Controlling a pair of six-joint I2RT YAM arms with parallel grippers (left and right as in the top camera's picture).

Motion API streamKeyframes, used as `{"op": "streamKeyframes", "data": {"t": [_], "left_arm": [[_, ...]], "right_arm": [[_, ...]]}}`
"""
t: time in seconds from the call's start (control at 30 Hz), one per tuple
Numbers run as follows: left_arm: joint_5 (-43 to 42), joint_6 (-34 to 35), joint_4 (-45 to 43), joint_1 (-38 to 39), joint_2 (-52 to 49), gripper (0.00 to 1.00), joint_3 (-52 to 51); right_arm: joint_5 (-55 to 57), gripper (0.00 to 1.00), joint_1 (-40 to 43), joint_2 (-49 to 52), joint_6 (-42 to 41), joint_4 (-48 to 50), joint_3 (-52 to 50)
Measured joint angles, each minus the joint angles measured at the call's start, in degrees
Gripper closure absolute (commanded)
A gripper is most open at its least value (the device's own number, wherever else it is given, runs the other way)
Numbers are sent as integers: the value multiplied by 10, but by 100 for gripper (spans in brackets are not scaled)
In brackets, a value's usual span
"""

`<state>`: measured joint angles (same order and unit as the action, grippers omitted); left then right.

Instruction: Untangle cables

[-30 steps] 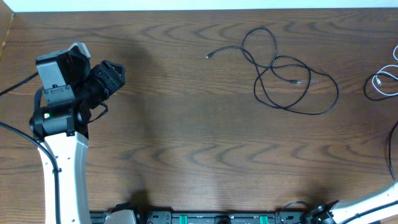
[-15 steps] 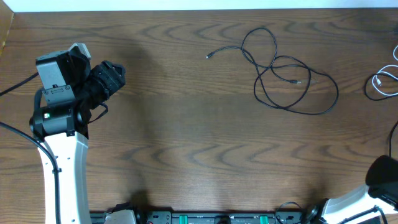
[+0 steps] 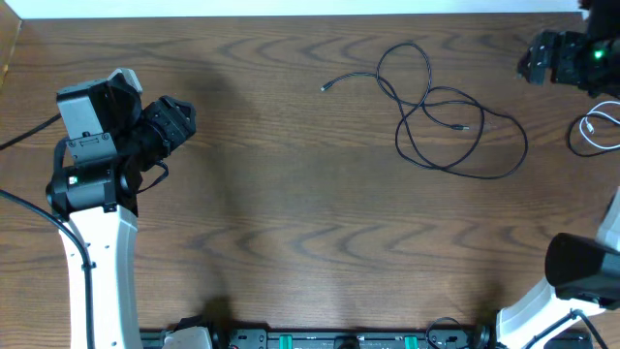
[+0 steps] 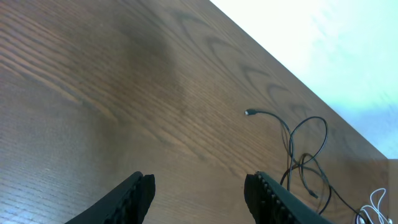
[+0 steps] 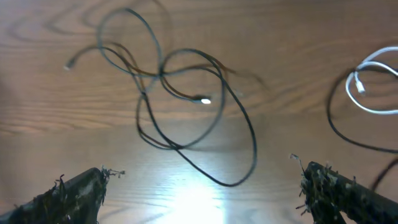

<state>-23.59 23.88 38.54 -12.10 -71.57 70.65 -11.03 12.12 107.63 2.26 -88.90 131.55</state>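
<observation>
Black cable (image 3: 455,121) in loose overlapping loops, far right part of counter (image 3: 291,194); white cable (image 3: 596,131) at right edge. Left end effector (image 4: 199,186) partly spread, empty. Right end effector (image 5: 205,180) spread wide, empty, near far right corner.

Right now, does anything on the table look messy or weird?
Yes. The black cable lies toward the right of the table in loose loops that cross over each other, so it looks tangled. The white cable is bunched at the right edge. Nothing looks broken or spilled.
</observation>
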Motion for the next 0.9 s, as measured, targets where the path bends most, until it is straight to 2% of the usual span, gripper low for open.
{"op": "streamKeyframes", "data": {"t": [0.37, 0.9], "left_arm": [[0, -2, 0, 0, 0, 47, 0], [0, -2, 0, 0, 0, 47, 0]], "right_arm": [[9, 1, -13, 137, -6, -17, 0], [36, 3, -88, 282, 60, -2, 0]]}}
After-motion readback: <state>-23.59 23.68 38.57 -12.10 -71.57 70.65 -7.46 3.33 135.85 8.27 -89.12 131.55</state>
